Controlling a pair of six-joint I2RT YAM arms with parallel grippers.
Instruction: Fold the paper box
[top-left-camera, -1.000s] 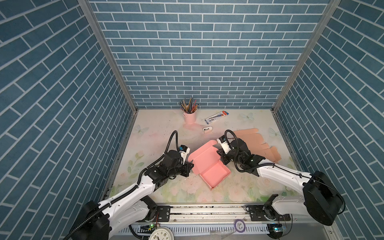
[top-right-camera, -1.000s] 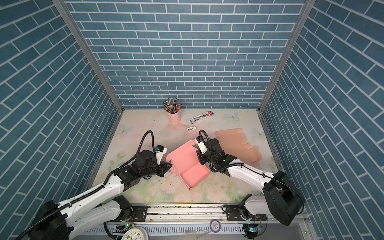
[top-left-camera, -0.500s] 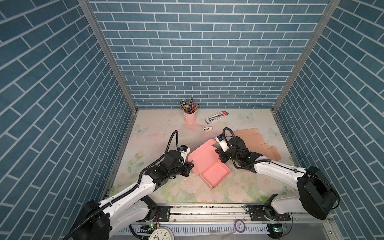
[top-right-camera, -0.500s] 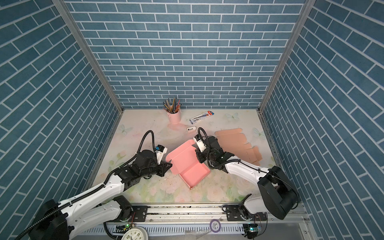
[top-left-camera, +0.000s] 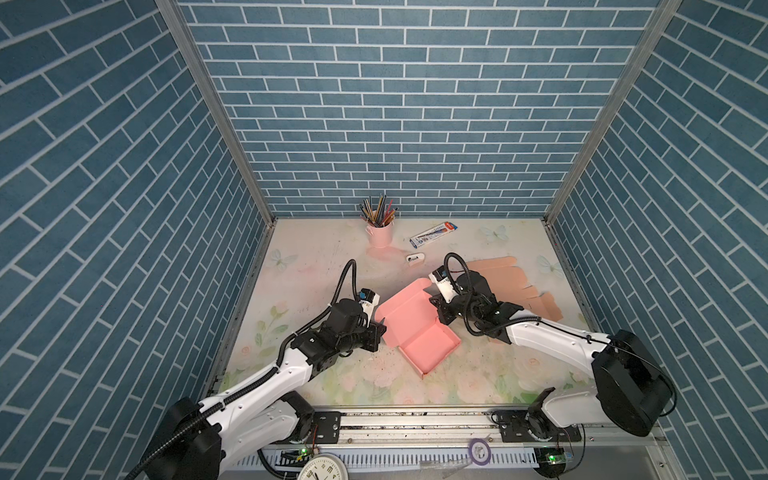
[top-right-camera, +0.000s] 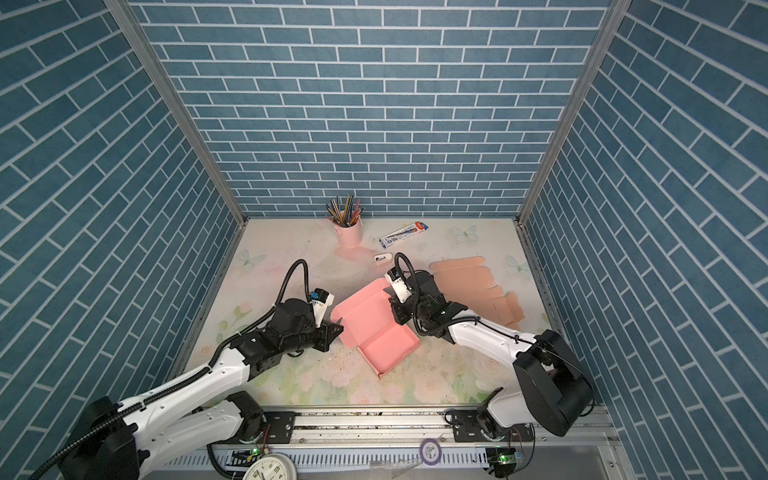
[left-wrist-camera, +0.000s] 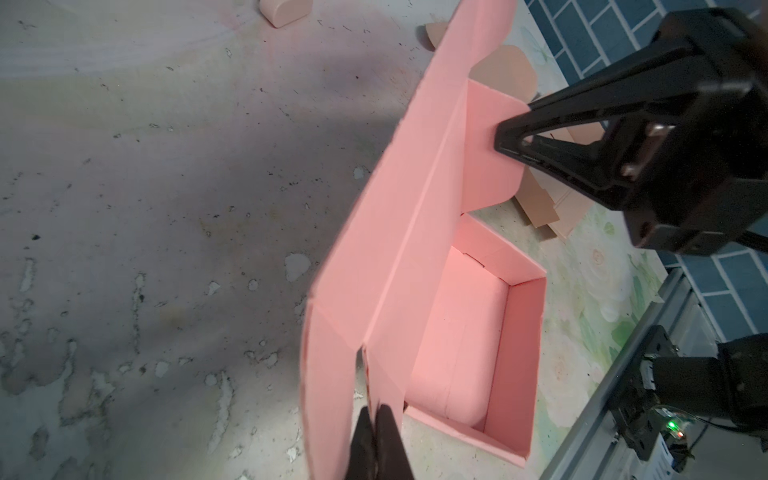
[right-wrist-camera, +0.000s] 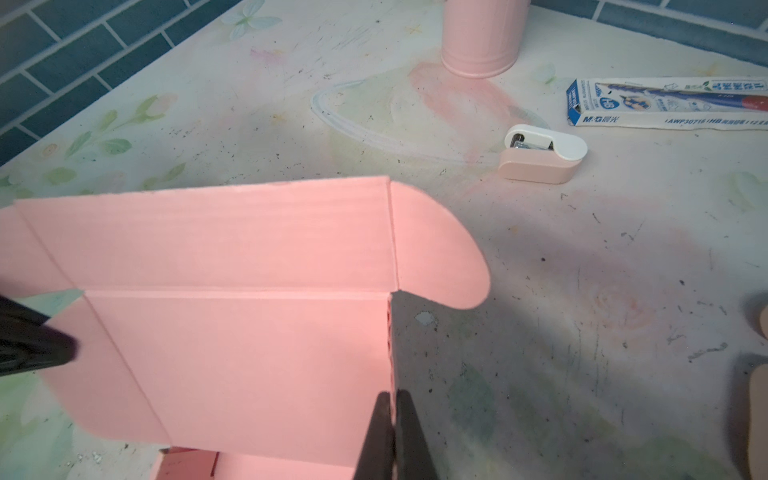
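Paper box (top-left-camera: 415, 332) on bench (top-left-camera: 316, 270), between the two end effectors. Tray (top-left-camera: 432, 349) already formed and open, lower than both grips. Lid (top-left-camera: 405, 311) raised behind it, tilted.

Left end effector (left-wrist-camera: 376, 409): pinched fully shut on the lid's side edge, right at the slit beside the ear flap (left-wrist-camera: 328, 395). Right end effector (right-wrist-camera: 392, 399): clamped flat on the opposite side edge, with the rounded tuck ear (right-wrist-camera: 436, 249) free just beyond its tips.

Judged step: bringing the lid down over the tray.

- Swing both end effectors together on one arc about the hinge crease, at a matched pace; otherwise likely to twist the panel.
- Hold the thin pinch without pulling outward. Risk of tearing or slipping off the corrugated edge.
- Turn the front strip and ears inward before closing, to go inside the tray walls and not land on top.
- Tray unpinned, so probably free to slide; press down gently, not sideways.
- Tan blanks (top-left-camera: 507, 278) just behind the right end effector; avoid dragging them.
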